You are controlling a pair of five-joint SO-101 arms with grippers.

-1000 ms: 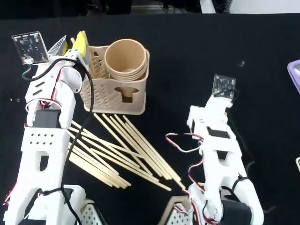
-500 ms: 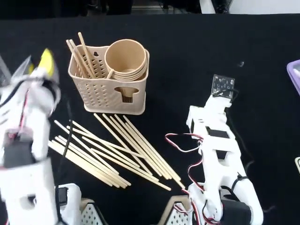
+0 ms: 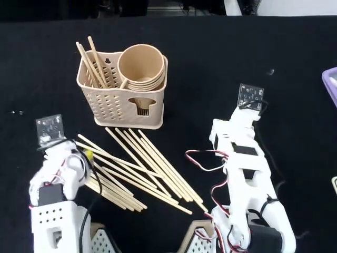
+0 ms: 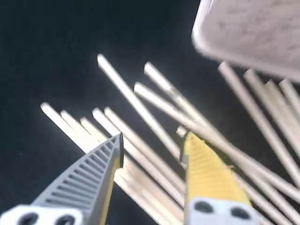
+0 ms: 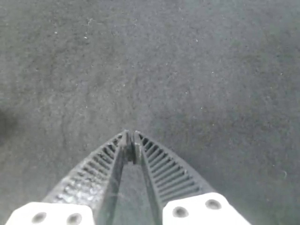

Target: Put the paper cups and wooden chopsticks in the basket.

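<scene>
Nearest the arms' bases, on the left side, the left gripper (image 4: 152,140) hangs low over the loose pale wooden chopsticks (image 3: 142,163). Its grey and yellow fingers are partly open and hold nothing, and several sticks lie in the gap beneath them. That open, straddling pose looks like a setup for a pick, placed so that closing would pinch one or more sticks near their ends. The sticks are thin, straight and light-coloured. They fan out across the black cloth table (image 3: 221,47) in two rough bundles that cross each other, so a closing grip could well catch more than one, or roll them sideways.

Farther along on the other side, the right gripper (image 5: 130,140) points down at bare cloth, well apart from the pile. Its ribbed fingers are pressed together at the tips and grasp nothing. It appears parked out of the way, leaving the work to the other arm.

Beyond the pile, just past the far ends of the sticks, stands the beige perforated plastic basket (image 3: 124,108). It is upright, within reach of the left arm. A nested stack of tan paper cups (image 3: 141,63) sits in its right part. The slanted chopsticks (image 3: 90,55) lean in the left part, their ends poking above the rim. By this layout the cups look done, and most of the sticks remain on the cloth.
</scene>
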